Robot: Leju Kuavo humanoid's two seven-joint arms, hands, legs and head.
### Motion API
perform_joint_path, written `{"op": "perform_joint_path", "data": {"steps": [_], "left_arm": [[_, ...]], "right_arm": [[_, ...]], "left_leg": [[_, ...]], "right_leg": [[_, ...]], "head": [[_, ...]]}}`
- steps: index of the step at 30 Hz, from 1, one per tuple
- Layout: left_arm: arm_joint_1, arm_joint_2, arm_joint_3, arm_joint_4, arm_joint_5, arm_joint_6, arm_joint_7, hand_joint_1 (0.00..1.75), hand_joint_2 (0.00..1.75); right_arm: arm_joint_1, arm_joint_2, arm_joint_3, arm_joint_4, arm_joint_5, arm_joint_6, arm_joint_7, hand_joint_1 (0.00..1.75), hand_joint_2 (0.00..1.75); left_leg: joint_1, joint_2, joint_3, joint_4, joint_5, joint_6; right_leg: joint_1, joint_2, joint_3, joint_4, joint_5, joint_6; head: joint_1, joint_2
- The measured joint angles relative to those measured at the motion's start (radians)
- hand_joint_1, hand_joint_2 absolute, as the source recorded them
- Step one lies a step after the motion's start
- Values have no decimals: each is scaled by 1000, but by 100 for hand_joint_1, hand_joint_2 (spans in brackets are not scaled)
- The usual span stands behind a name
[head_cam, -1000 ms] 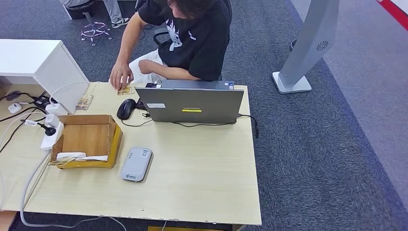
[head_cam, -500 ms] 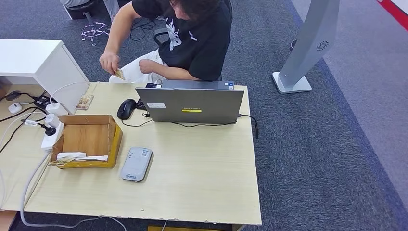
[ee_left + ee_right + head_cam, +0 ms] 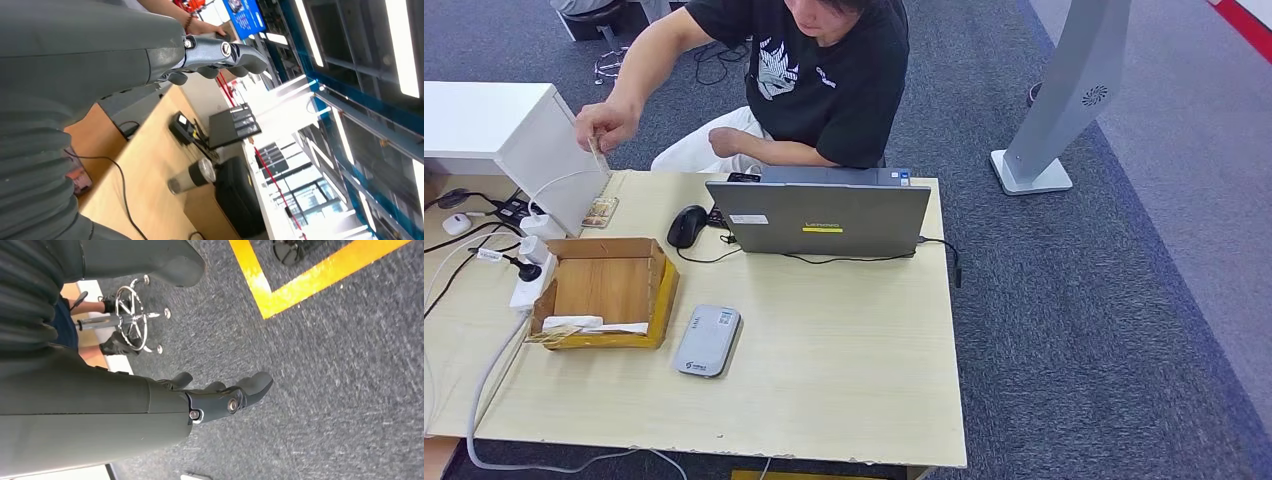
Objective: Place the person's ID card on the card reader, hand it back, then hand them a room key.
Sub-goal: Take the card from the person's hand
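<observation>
Thin and stiff, the ID card (image 3: pixel 600 158) sits pinched in the person's hand (image 3: pixel 604 124) at the far left, so I would take its free edge with my left hand (image 3: pixel 220 52) or right hand (image 3: pixel 225 395), both empty and loose.

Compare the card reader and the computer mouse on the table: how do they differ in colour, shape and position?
The card reader is light grey; the computer mouse is black. The card reader is a flat, rounded rectangle; the mouse is a small, domed oval. The card reader lies nearer the robot, beside the open cardboard box; the mouse lies farther away, beside the laptop. Both rest on the wooden table, and nobody touches them.
</observation>
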Motion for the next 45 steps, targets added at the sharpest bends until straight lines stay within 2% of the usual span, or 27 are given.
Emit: {"op": "perform_joint_path", "data": {"steps": [4,7,13,18,24,26,30,38,42,45], "left_arm": [[-24,104,-178,17,-65,91,128,0,175],[-75,178,-300,85,-100,164,171,0,175],[-173,263,-480,255,-173,233,217,0,175],[-217,287,-577,359,-248,276,221,0,175],[-236,294,-650,426,-281,287,221,0,175],[-238,295,-667,441,-285,289,221,0,175],[-240,297,-689,466,-287,291,221,17,175],[-239,302,-710,492,-290,291,221,17,175],[-239,302,-712,495,-290,291,221,175,175],[-239,302,-713,498,-292,291,221,175,175]], "right_arm": [[-2,0,-4,0,26,51,13,0,175],[-6,0,-4,0,46,74,15,0,175],[-9,-1,-4,0,81,93,18,0,175],[-9,-3,-4,0,94,103,19,0,175],[-9,-3,-4,0,110,109,32,0,175],[-9,-3,-4,0,116,110,35,0,175],[-9,-4,-4,0,126,112,37,0,175],[-9,-4,2,0,134,122,37,0,175],[-9,-4,2,0,134,121,37,0,175],[-9,-4,2,0,135,122,35,0,175]], "left_leg": [[1,-1,0,0,2,-2],[1,-2,0,0,3,-3],[0,-2,0,0,4,-4],[0,-1,-1,0,4,-4],[0,-1,-1,0,4,-4],[0,-1,-1,0,4,-4],[0,-1,-1,0,4,-4],[0,-1,-2,0,4,-4],[0,-1,-2,0,4,-4],[0,-1,-2,0,4,-4]], "right_leg": [[0,-1,0,0,0,-1],[0,-2,2,1,2,-2],[0,-1,2,1,3,-2],[0,-1,1,1,3,-2],[0,-1,0,1,3,-2],[0,0,0,1,3,-2],[0,0,0,1,3,-2],[0,0,0,1,3,-2],[0,0,0,1,3,-2],[0,0,0,1,3,-2]], "head": [[0,0],[0,0],[0,0],[0,0],[0,0],[0,0],[0,0],[0,0],[0,0],[0,0]]}}
